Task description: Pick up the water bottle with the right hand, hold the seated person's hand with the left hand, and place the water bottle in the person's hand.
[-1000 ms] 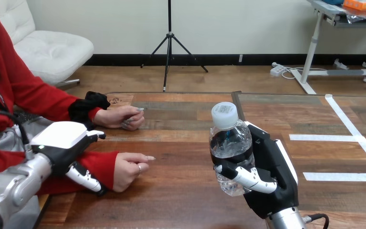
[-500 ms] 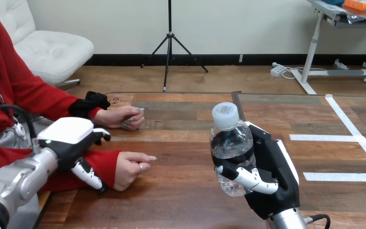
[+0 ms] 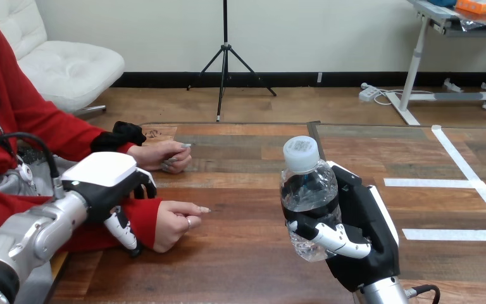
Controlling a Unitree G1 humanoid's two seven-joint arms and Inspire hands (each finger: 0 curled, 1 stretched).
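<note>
Holding a clear plastic water bottle with a white cap upright over the brown wooden table at 5 o'clock, the right hand has its fingers wrapped round it. At 8 o'clock, the left hand sits over the red sleeve by the person's nearer hand. Whether it grips, I cannot tell.

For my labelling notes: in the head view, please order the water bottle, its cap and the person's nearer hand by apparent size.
1. water bottle
2. person's nearer hand
3. cap
None look alike; the order is clear.
</note>
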